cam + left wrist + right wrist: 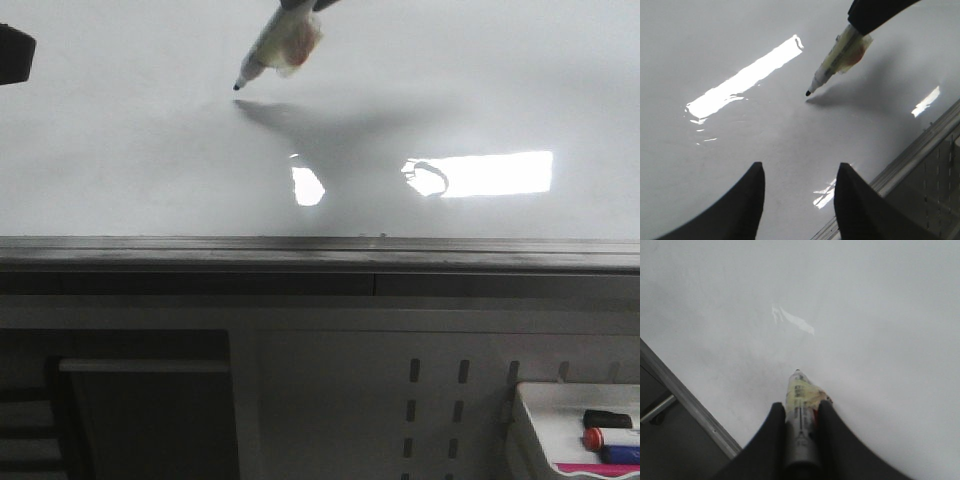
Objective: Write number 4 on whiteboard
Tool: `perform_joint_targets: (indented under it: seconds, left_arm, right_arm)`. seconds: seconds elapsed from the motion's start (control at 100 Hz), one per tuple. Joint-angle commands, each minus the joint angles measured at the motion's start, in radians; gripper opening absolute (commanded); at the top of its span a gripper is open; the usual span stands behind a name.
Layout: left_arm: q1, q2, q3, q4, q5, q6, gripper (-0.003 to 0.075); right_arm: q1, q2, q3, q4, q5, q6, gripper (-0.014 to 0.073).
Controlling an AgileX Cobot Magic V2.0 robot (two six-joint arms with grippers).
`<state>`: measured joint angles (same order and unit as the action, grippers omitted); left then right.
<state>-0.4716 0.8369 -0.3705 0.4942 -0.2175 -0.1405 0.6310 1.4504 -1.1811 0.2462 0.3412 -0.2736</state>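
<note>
Fingers [772, 435] of right gripper [800, 412] pinch marker [800, 415] above whiteboard [865, 315].

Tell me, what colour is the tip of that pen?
Black. The marker tip shows best in the left wrist view, against the white whiteboard.

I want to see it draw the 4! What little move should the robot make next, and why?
Probably lower the marker tip onto the whiteboard to begin the first stroke. The right gripper already clamps the marker, its tip seems to hover just above its shadow, and the board shows no ink yet.
</note>
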Motion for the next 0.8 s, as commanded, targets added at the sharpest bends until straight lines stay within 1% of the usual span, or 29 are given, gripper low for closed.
perform_joint_targets:
  seconds: [0.0,0.14,0.29,0.39,0.48,0.58,0.66,0.79]
  left_arm:
    - [0.003,-0.010,-0.027,-0.021,-0.057,-0.010,0.0303]
    - [0.003,-0.010,-0.027,-0.021,-0.056,-0.010,0.0303]
    - [0.003,-0.010,-0.027,-0.021,-0.056,-0.010,0.0303]
    - [0.003,-0.010,-0.027,-0.021,-0.054,-0.010,0.0303]
    - [0.003,-0.010,-0.027,-0.021,-0.052,-0.010,0.0303]
    - [0.003,-0.010,-0.027,-0.021,-0.052,-0.010,0.0303]
    - [0.003,-0.010,-0.027,-0.021,-0.052,-0.010,0.0303]
    - [0.003,-0.010,-0.027,-0.021,-0.052,-0.010,0.0303]
  right_arm:
    - [-0.003,-0.016,-0.019,0.006,-0.072,-0.009,-0.0064]
    - [0.004,-0.010,0.025,0.035,-0.066,-0.009,-0.0064]
    - [0.041,-0.012,0.051,0.035,-0.063,-0.009,-0.0064]
    - [0.045,-0.014,0.051,0.026,-0.070,-0.009,-0.0064]
    - [0.022,-0.035,0.053,0.007,-0.036,-0.009,-0.0064]
    - [-0.014,-0.072,0.058,-0.008,0.063,-0.009,-0.0064]
    - [-0.036,-0.109,0.081,-0.011,0.073,-0.009,-0.0064]
    - [-0.045,-0.140,0.087,-0.011,0.100,-0.009,-0.0064]
